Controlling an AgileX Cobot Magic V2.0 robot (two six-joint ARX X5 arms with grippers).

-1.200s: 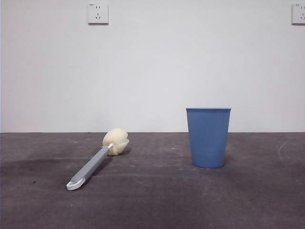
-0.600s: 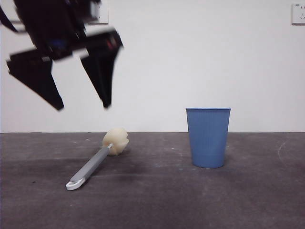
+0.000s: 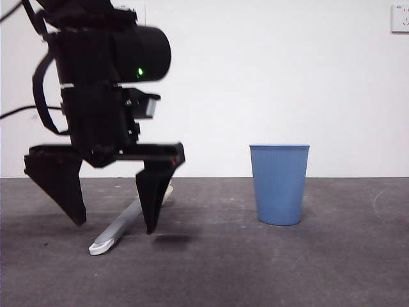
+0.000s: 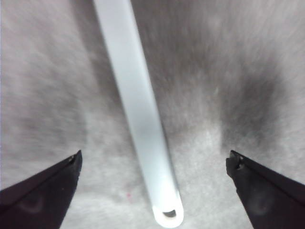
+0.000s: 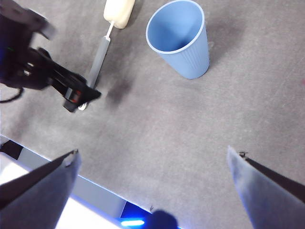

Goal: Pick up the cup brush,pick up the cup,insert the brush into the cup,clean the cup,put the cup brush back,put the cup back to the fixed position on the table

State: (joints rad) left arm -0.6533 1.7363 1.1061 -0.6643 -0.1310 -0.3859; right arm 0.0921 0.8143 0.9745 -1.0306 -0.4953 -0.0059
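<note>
The cup brush (image 3: 120, 228) lies on the table (image 3: 332, 268) at the left, its white loop end (image 3: 98, 248) nearest the camera. Its cream sponge head (image 5: 119, 12) is mostly hidden behind a jaw in the front view. My left gripper (image 3: 115, 225) is open, low over the table, with its jaws on either side of the grey handle (image 4: 138, 109) and not touching it. The blue cup (image 3: 279, 184) stands upright to the right, apart from both grippers. My right gripper (image 5: 152, 151) is open and empty, high above the table, looking down on the cup (image 5: 178, 40) and brush.
A white wall stands behind the table, with a socket (image 3: 401, 18) at the top right. The table's front edge (image 5: 71, 183) shows in the right wrist view. Bare table lies between the brush and the cup.
My left arm has come down from the upper left until its open jaws straddle the brush handle. The brush and the cup have not moved.
</note>
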